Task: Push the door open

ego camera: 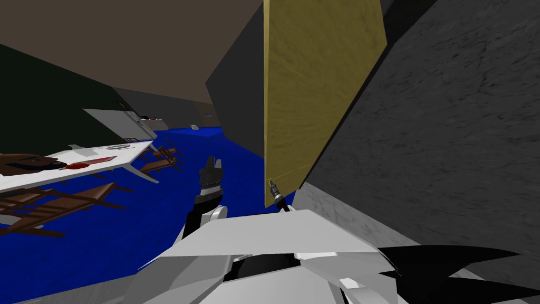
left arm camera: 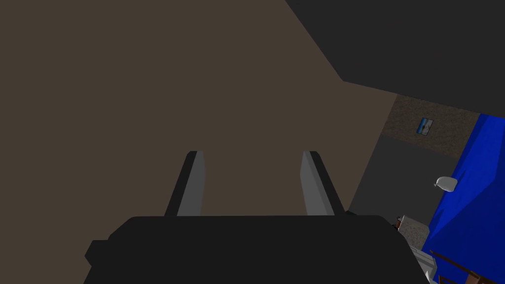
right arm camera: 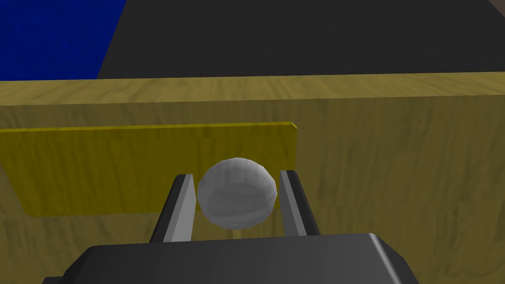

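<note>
Blue floor [ego camera: 105, 232] is being occupied by a white table [ego camera: 124, 154], w/ brown chairs [ego camera: 63, 203] being stood alongside. On the tabletop a red obj. [ego camera: 79, 165] and a dark brown obj. [ego camera: 26, 162] are being carried, near each other.

A: Door [right arm camera: 375, 148] ahead of my right gripper [right arm camera: 236, 173]?
B: Matt, yellowish wood grain; plate [right arm camera: 113, 167] likewise, brighter.
A: Knob [right arm camera: 236, 195] between my fingers [right arm camera: 183, 207]?
B: Smooth, grey, faint sheen; material unclear.

One yellow door [ego camera: 316, 95], one grey knob [right arm camera: 236, 193], one white table [ego camera: 121, 154].
</note>
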Motion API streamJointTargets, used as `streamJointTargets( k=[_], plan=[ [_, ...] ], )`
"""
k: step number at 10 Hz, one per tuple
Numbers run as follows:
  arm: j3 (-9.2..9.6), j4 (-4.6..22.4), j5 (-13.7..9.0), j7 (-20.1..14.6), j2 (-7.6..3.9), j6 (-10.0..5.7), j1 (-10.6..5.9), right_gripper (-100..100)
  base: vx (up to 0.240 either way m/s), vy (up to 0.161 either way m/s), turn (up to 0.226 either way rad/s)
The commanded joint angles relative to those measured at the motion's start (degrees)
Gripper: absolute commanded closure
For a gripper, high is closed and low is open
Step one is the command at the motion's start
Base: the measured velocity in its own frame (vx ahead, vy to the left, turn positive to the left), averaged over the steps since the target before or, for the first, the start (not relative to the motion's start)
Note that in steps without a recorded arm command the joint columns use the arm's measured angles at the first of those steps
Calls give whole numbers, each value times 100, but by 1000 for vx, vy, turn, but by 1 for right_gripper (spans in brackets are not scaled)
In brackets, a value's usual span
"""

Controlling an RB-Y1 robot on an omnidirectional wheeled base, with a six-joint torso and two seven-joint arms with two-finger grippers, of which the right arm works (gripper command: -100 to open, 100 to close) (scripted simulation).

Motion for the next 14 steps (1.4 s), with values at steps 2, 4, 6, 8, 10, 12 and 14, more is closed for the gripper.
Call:
streamJointTargets(
  k=[2, 4, 6, 8, 10, 12, 14],
  plan=[
    [-108, 31, -25, 22, -28, 2, -19, 100, 51, 33, -12],
    [-202, 55, -47, 42, -46, 2, -37, 100, 157, 92, -42],
    [-357, 96, -83, 76, -69, 2, -68, 100, 170, 105, -41],
    [-497, 133, -115, 106, -83, 3, -96, 100, 161, 107, -33],
    [-649, 173, -150, 138, -92, 3, -126, 100, 148, 87, -44],
    [-756, 201, -175, 161, -94, 4, -147, 100, 131, 101, -70],
    [-979, 259, -226, 209, -91, 4, -192, 100, 142, 104, -107]
  ],
)
